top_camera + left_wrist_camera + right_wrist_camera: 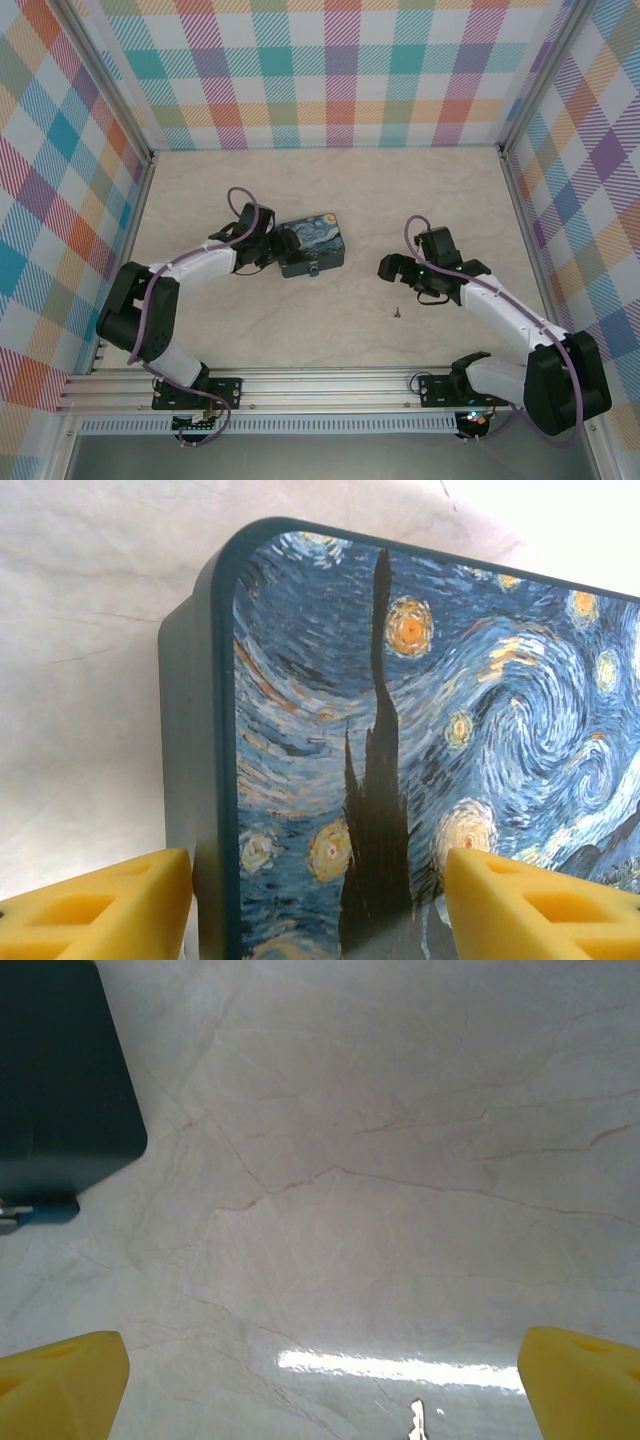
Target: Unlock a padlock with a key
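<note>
Key (418, 1420) ungrasped, padlock (45, 1212) untouched: our right pincer (320, 1360) hangs wide nearby, our left pincer (318, 880) half-spread at the Starry Night box (400, 730).

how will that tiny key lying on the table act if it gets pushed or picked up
The key looks tiny and thin, lying flat, so probably light and stiff but hard to pinch. The table looks smooth and glossy, so a nudge would likely make it skid, not roll.
</note>
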You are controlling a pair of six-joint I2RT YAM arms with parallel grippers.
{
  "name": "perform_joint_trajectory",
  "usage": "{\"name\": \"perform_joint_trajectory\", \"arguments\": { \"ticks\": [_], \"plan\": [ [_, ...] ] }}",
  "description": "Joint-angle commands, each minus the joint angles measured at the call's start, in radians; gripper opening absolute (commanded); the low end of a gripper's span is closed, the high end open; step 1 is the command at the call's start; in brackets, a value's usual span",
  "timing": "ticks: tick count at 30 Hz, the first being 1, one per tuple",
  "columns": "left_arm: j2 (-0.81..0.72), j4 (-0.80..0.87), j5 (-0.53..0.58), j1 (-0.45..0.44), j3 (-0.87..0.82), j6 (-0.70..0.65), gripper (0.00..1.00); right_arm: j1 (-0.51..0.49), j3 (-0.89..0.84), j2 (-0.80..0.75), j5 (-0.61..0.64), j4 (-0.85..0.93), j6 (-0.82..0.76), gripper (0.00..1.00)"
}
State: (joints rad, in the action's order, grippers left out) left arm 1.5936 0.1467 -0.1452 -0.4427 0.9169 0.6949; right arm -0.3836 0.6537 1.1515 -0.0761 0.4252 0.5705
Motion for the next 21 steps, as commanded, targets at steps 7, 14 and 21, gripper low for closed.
{"name": "perform_joint_trajectory", "arguments": {
  "ticks": [7,14,21],
  "plan": [
    [0.095,-0.008,0.023,-0.058,0.085,0.042,0.69,-0.067,0.031,0.031,0.064,0.149,-0.007,0.99],
    [0.015,0.084,0.121,-0.057,0.149,-0.048,0.78,-0.102,0.032,0.061,0.070,0.172,0.001,0.95],
    [-0.130,0.156,0.258,-0.057,0.157,-0.127,0.85,-0.134,0.044,0.109,0.075,0.218,0.010,0.85]
  ]
}}
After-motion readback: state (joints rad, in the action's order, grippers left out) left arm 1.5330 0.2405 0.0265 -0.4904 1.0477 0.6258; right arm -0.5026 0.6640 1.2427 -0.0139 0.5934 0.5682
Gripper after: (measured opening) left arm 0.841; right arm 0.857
